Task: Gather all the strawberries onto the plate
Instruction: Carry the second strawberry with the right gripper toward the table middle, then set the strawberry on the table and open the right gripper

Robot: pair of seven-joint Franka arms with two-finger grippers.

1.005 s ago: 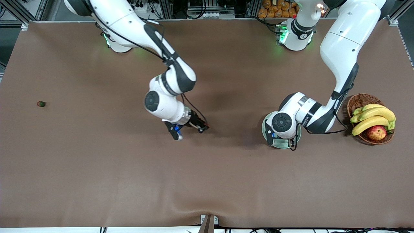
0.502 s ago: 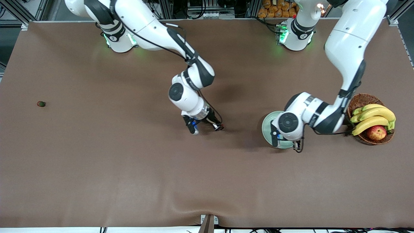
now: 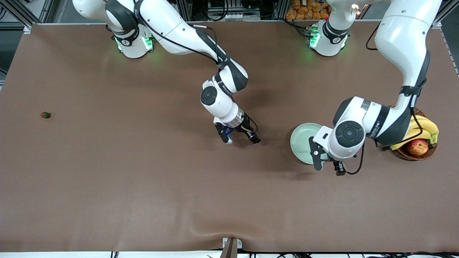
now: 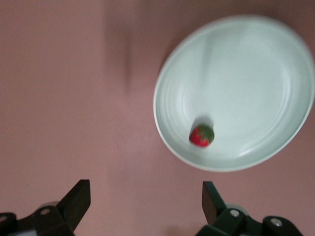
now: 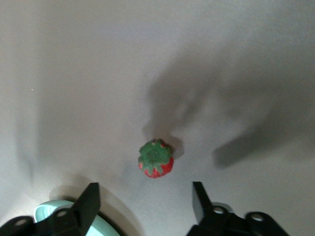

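A small red strawberry with a dark green top lies alone on the brown worktop, near the right arm's end and well apart from everything else.

The right hand hangs low over the middle of the worktop. Its two black fingers are spread apart and grip nothing. In the right wrist view a second strawberry lies on the worktop under that hand, leafy top up, with its shadow just beside it. It touches neither finger.

The round, shallow, pale mint-green plate sits toward the left arm's end, between the right hand and the basket. In the left wrist view a third strawberry rests inside the plate, close to its raised rim.

The left hand is over the plate's edge nearest the front camera and the worktop just beside it. Its fingers stand wide apart and empty.

Nearest the left arm's end, a brown wicker basket holds yellow bananas and a red-yellow apple, partly hidden by the left arm.
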